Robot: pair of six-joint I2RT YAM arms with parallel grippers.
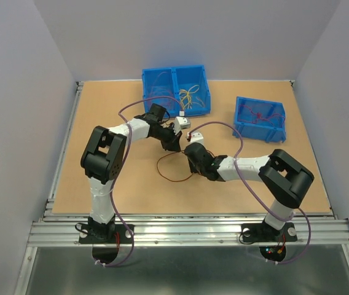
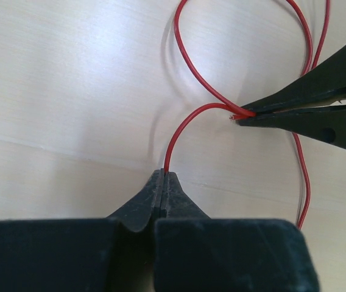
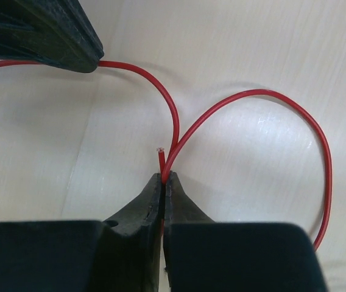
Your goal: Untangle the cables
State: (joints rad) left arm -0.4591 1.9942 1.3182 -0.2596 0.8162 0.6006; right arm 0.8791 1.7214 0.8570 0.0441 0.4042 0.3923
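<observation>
Tool-wise, the left gripper point(image 2: 162, 173) is squeezing fully closed on a red wire point(image 2: 188, 61), which is coming straight out of its tips. From there the wire is curving over to the right gripper point(image 3: 162, 176). That one is also clamping down tight, right where the wire is crossing over itself, with a short cut end poking out just past its tips. The two sets of tips are sitting near each other but not touching.

All of this is happening on the wooden table point(image 1: 285, 178), just in front of the double blue bin point(image 1: 173, 70). The rest of the wire is trailing in a loose loop on the side of the grippers away from that bin. Some yellow wires point(image 1: 190, 97) are lying in the bin's right compartment. A single blue bin point(image 1: 239, 107) to its right is holding a few thin red wires point(image 1: 257, 115).
</observation>
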